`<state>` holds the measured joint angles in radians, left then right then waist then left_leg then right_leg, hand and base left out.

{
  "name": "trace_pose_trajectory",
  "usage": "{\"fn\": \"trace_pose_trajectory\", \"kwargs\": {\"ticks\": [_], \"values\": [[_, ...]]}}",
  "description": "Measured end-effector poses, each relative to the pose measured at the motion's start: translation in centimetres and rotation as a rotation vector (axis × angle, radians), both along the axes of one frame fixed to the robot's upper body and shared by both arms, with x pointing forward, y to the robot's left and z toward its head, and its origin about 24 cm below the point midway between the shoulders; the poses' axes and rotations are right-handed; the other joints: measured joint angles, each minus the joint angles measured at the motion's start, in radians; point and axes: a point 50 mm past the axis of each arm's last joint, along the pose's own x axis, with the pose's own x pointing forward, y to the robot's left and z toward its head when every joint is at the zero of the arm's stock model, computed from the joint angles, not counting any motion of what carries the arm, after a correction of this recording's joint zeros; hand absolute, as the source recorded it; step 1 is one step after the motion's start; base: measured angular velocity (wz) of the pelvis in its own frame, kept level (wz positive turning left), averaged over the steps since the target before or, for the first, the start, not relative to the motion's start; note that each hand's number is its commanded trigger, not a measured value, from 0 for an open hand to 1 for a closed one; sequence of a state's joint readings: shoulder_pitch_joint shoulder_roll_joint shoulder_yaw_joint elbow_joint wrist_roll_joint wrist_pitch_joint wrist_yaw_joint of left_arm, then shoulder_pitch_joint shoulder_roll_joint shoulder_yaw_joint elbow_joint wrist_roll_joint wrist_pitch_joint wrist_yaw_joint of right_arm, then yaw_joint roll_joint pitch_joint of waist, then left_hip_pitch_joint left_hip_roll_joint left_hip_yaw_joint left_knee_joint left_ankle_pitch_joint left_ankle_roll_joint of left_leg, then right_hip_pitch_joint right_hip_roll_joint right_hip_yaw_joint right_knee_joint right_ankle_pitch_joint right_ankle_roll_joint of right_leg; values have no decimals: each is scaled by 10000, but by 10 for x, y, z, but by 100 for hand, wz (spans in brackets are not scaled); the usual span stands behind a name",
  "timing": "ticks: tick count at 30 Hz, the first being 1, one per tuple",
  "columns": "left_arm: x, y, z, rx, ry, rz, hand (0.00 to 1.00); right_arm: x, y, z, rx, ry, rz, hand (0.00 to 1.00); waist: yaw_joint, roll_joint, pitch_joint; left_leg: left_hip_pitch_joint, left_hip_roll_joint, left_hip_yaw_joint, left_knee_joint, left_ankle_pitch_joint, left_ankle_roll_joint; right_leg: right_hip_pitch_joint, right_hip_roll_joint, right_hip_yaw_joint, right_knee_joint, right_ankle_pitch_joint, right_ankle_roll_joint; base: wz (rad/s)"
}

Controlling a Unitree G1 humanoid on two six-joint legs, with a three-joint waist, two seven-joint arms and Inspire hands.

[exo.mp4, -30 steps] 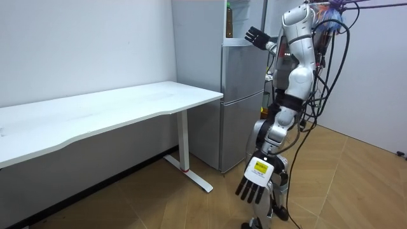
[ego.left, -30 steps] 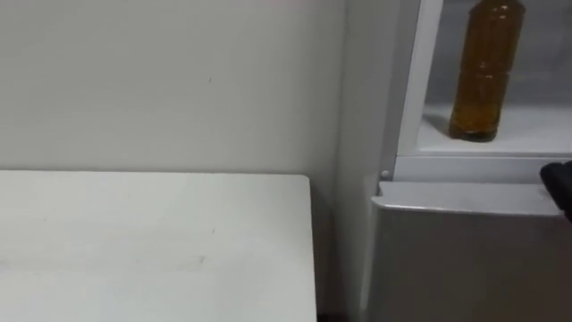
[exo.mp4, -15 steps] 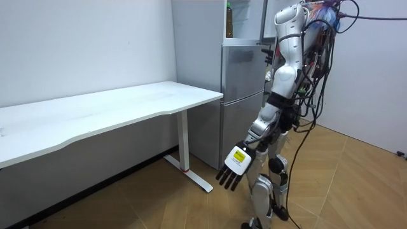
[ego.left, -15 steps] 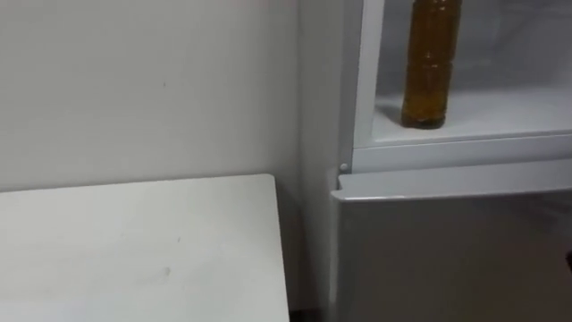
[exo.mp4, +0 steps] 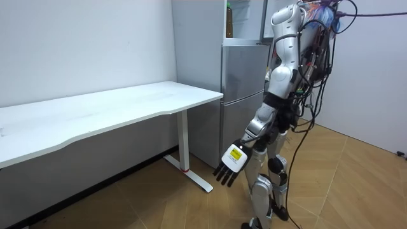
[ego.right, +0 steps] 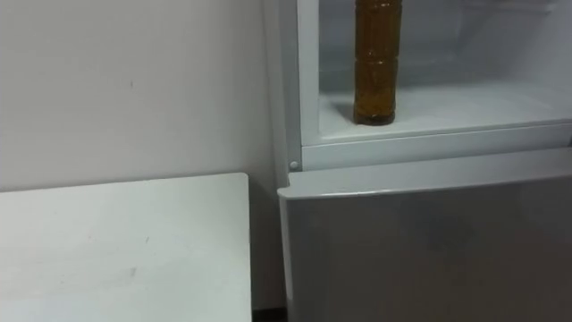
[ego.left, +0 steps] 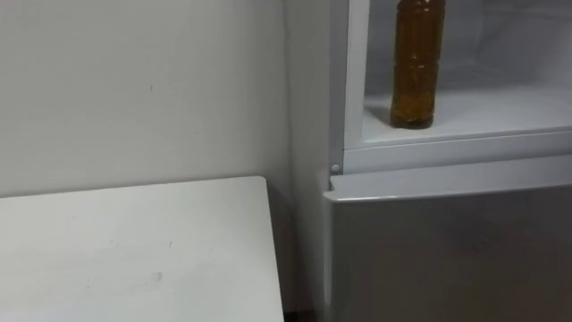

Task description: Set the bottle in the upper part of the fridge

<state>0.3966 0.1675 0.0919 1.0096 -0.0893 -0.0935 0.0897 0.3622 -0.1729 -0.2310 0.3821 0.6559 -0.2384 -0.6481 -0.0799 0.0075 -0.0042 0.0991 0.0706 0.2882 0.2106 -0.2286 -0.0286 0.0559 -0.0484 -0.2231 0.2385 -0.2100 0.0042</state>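
Left eye view: the bottle [ego.left: 417, 67] stands upright on the white shelf [ego.left: 487, 112] in the open upper compartment [ego.left: 509, 45] of the fridge [exo.mp4: 241, 105]. It is close to the compartment's left wall, and no hand is on it. It stays where it stood a second ago. Its drift toward the picture's left is the camera's own swing, since wall, table and fridge all shift with it.

Under the shelf, the grey lower door [ego.left: 447, 246] is closed. Just left of the fridge, the white table [ego.left: 134, 255] runs along the wall [ego.left: 134, 89].

Over to the room view: the robot stands upright facing the fridge, by the table's end. Its left hand [exo.mp4: 230, 165] hangs low in front of its legs, fingers straight and apart, carrying nothing. That hand has swung forward and up a little, toward the room view's left, from its place by the shin a second ago. The right hand was raised at the compartment's edge back then, and it has since come away from there.
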Motion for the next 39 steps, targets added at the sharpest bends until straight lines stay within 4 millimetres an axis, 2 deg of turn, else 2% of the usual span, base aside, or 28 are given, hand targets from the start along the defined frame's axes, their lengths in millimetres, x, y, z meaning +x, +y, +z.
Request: {"fn": "trace_pose_trajectory", "kwargs": {"ticks": [2, 4, 7, 11, 15, 20, 23, 28, 33, 39], "values": [[-4, 0, 0, 56, 117, 206, 0, -16, 5, -17, 324, 978, -143, 0, 32, -22, -14, 3, -17, -32, -4, 0, 0, 13, -10, -1, 14, -5, 8, 0], [-14, -3, -1, 5, 497, 211, 0, -42, 8, -36, 702, 2288, -504, 0, 28, -3, -19, 64, -58, -29, -70, 0, 4, 49, -33, 14, 13, -36, 48, 0], [-26, -7, -1, -88, 742, 473, 0, -75, 9, -53, 1360, 3567, -1375, 0, 28, 8, -7, 348, -94, -55, -111, -38, 20, 261, -65, 35, -14, -132, 89, 0], [-27, -13, -3, -113, 823, 615, 0, -90, 17, -62, 2433, 3586, -2585, 0, 14, 71, 26, 403, -99, -68, -148, -73, 26, 306, -72, 16, 15, -174, 102, 0], [-22, -14, -4, -154, 785, 605, 0, -88, 19, -64, 2872, 3228, -3056, 0, 19, 78, 30, 414, -106, -47, -148, -73, 26, 307, -76, 4, 30, -174, 102, 0], [-16, -14, -4, -155, 572, 562, 0, -69, 17, -60, 2977, 2384, -3181, 0, -30, 62, 27, 414, -125, -22, -170, -72, 27, 293, -92, 0, 36, -188, 117, 0], [-14, -12, -4, -121, 471, 537, 0, -54, 10, -50, 2905, 1419, -3506, 0, -50, 5, -1, 474, -143, -29, -140, -71, 30, 331, -124, -31, 40, -187, 121, 0], [-13, -10, -3, -52, 386, 571, 0, -34, -9, -25, 2248, -23, -4332, 0, -59, -100, 10, 411, -171, -27, -69, -75, 36, 311, -165, -58, 59, -269, 170, 2], [-15, -4, 1, 152, 170, 628, 0, -28, -26, -5, 1514, -985, -5073, 0, -69, -206, 39, 354, -162, -50, -73, -76, 37, 238, -156, -55, 90, -297, 155, 1], [-10, 2, 4, 300, -197, 638, 0, -26, -54, 24, 935, -2290, -6471, 0, -132, -275, 4, 342, -196, -35, -139, -75, 37, 150, -173, -15, 154, -303, 163, -2]]}}
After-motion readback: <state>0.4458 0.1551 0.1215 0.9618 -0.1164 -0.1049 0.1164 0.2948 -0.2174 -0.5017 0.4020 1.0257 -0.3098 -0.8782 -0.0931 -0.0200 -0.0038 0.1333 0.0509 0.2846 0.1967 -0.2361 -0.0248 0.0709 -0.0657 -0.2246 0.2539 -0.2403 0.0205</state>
